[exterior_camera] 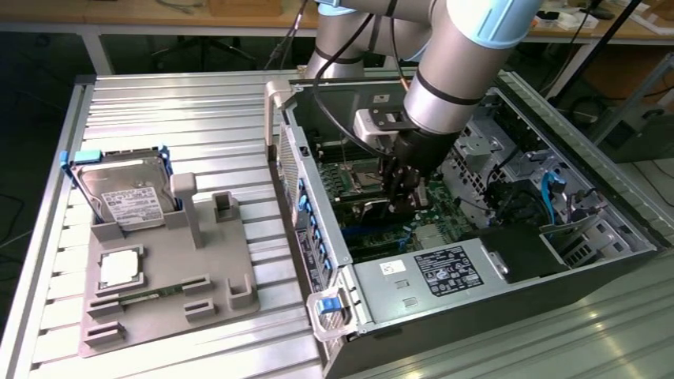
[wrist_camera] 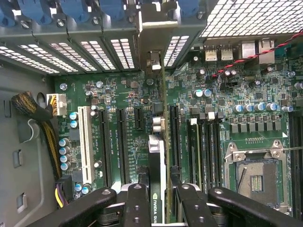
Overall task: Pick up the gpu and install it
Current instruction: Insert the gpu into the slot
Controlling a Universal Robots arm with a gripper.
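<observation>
Ribbed metal slats are forming the table (exterior_camera: 179,103) you are working over, with desks and chair legs crowding the room behind. On it a grey fixture (exterior_camera: 216,264) is holding a hard drive (exterior_camera: 126,193) on edge, and an open steel case (exterior_camera: 589,276) is lying on its side. Your arm (exterior_camera: 463,71) is reaching down into the case, and its bulk is hiding much of the board from the exterior view. Your gripper (wrist_camera: 161,208) is pinching the gpu (wrist_camera: 158,156) narrowly between two black fingers (wrist_camera: 136,203). The card is showing edge-on, thin and dark, standing across the green motherboard (wrist_camera: 123,90) between long black slots, its far end meeting the slotted rear wall (wrist_camera: 94,49). You cannot tell whether its lower edge is sitting in a slot. The fingers are covering its near end.
</observation>
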